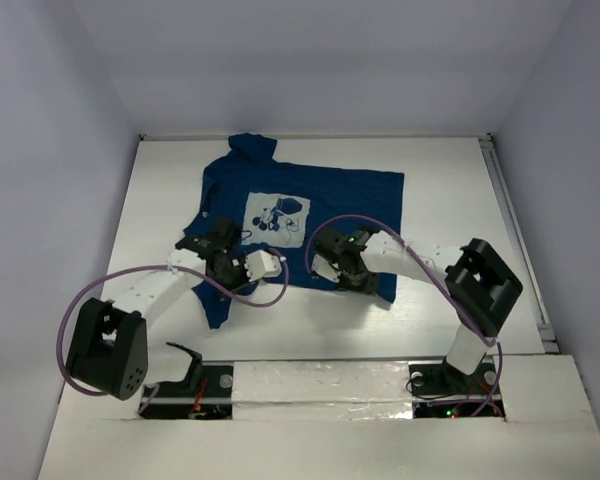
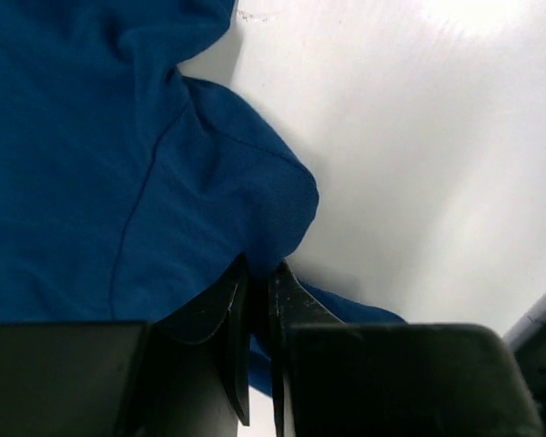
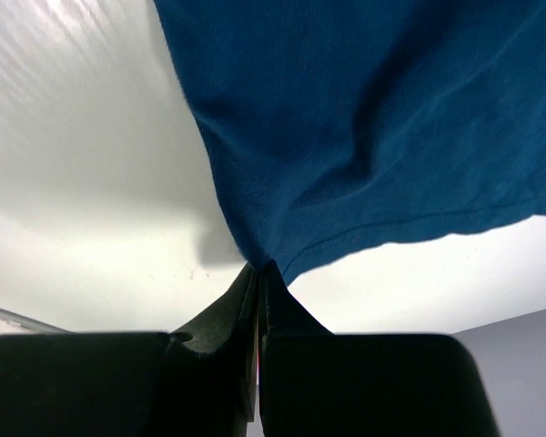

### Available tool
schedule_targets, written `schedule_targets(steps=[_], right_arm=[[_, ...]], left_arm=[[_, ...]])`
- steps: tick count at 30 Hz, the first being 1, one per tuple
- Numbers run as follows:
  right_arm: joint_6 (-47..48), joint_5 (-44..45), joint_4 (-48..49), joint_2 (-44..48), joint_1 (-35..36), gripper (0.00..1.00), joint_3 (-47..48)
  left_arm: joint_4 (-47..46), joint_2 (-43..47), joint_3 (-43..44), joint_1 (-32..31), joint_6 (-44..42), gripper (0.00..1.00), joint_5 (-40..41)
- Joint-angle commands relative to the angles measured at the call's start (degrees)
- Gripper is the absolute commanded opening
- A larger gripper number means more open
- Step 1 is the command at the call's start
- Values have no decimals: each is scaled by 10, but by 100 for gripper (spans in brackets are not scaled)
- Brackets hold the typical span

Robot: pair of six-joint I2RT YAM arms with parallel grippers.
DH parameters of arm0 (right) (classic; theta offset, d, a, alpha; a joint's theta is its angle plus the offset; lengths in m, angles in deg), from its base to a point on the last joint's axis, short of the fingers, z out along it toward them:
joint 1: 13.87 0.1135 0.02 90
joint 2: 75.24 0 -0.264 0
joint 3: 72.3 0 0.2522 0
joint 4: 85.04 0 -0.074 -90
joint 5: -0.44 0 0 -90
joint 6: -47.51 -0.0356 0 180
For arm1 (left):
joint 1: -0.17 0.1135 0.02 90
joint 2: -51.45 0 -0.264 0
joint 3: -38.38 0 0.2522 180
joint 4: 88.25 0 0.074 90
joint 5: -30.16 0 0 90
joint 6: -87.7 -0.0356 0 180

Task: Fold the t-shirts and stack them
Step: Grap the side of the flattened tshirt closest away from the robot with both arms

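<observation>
Pinching a fold at the left edge of the t-shirt (image 1: 330, 200), my left end effector (image 2: 259, 270) has its fingers pressed together on the navy cloth, right where it meets the bare worktop (image 1: 450, 190). The shirt lies spread mid-worktop, its print (image 1: 277, 215) facing up. Further right, my right end effector (image 3: 258, 270) is clamped tight on the near hem. I judge both grips sit at the edges so I can lift and fold the cloth over evenly

Surface: a white table (image 1: 450, 190) is seen from above.
Laid on it: one navy t-shirt (image 1: 330, 200) is spread out, print (image 1: 277, 215) turned upward.
Cloth: bunched along its left side.
</observation>
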Motion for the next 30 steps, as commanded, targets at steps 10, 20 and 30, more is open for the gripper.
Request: schedule_targets(steps=[10,20,30], right_arm=[[24,25,-29,78,-35,0,0],[47,37,-30,88,-77,0,-23],[60,-30,-42,90,-77,0,-49]], left_arm=[[206,2,188,-3,-52,7,-92],[201,-67,162,-3,-59,9,-12],[241,-23,116,10,-83,6,44]])
